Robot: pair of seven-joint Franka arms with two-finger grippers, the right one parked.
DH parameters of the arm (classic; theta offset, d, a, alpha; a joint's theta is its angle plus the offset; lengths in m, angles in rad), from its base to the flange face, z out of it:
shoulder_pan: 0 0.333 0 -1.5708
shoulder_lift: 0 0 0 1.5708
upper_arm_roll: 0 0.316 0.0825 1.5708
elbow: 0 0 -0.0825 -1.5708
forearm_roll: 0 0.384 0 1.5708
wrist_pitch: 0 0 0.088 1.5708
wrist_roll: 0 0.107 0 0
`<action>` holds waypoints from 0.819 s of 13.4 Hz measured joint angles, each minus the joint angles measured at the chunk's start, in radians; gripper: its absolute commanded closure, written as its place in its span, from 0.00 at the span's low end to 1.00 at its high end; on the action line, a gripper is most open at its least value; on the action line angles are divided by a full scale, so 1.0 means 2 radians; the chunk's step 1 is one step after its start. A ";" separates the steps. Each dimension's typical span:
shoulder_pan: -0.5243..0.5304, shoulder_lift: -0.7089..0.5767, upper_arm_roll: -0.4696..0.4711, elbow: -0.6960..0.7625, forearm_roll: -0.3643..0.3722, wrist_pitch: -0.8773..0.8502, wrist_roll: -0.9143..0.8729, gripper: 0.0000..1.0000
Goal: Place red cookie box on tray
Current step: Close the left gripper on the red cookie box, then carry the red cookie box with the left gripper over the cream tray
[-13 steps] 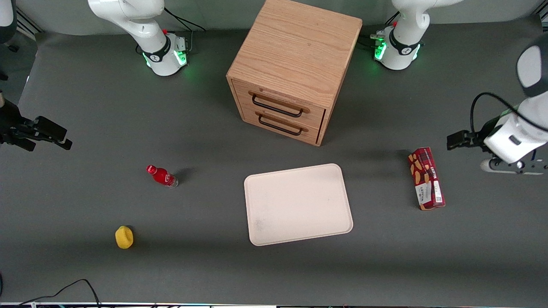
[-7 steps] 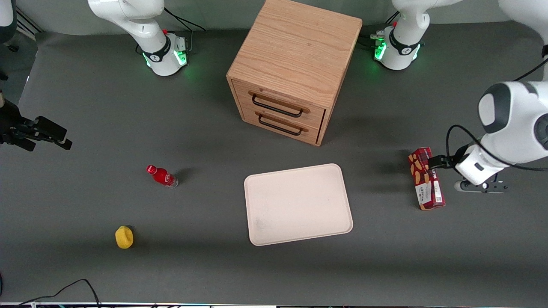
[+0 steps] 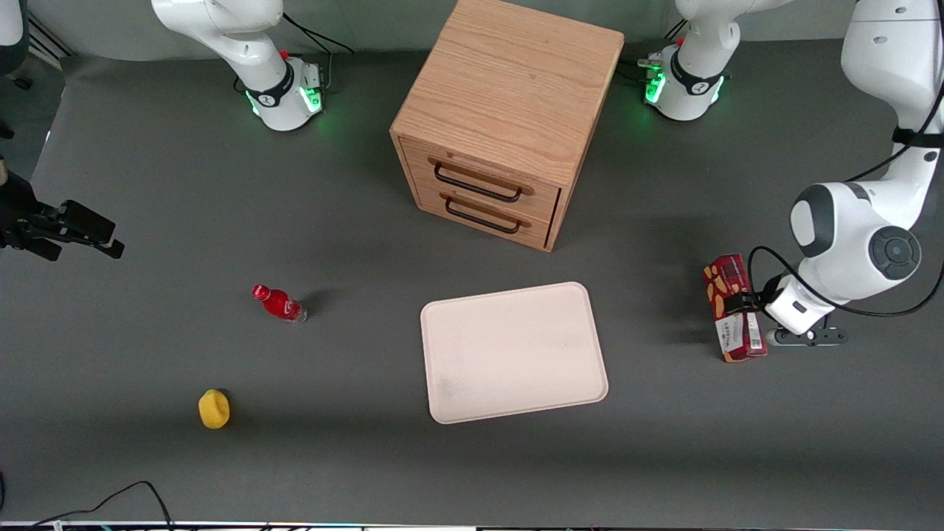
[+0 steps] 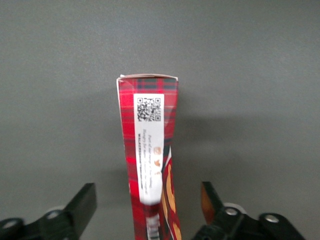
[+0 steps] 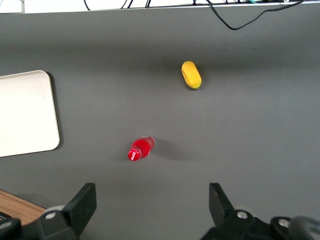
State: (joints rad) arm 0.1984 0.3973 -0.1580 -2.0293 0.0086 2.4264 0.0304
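Dark grey matting covers the whole surface (image 3: pixel 147 184) in the front view. A light oak cabinet with two drawers and black handles (image 3: pixel 501 118) is seen standing farthest from the camera, midway between the two arm bases. A large flat pale cream-pink rectangular tray with rounded corners (image 3: pixel 514 352) lies in front of the cabinet's drawers, nearer the camera, with nothing on it. The long narrow dark-red cardboard cookie box with tan cookie pictures and a white label patch (image 3: pixel 732 306) is found lying on the surface well apart from the tray, toward the working arm's end. The working arm's black two-finger hand (image 3: pixel 740 304) is lowered over the middle of the box. A small red bottle with a red cap (image 3: pixel 279 303) and a small yellow rounded object (image 3: pixel 214 408) are seen toward the parked arm's end.

From the left wrist view, the box (image 4: pixel 149 140) is seen lengthwise between the two black fingers (image 4: pixel 82 205), which are held apart with a gap on each side and no contact with the cardboard.

From the right wrist view, the bottle (image 5: pixel 140 148), the yellow object (image 5: pixel 191 74) and one end of the tray (image 5: pixel 30 115) are shown on the grey matting.
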 measured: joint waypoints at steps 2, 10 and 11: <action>0.000 0.001 0.000 -0.011 0.000 0.012 0.000 1.00; -0.043 0.005 -0.014 0.137 -0.003 -0.167 -0.076 1.00; -0.065 0.013 -0.015 0.176 -0.004 -0.192 -0.111 1.00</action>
State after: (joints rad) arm 0.0682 0.4231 -0.1879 -1.6772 0.0014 2.0433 -0.1917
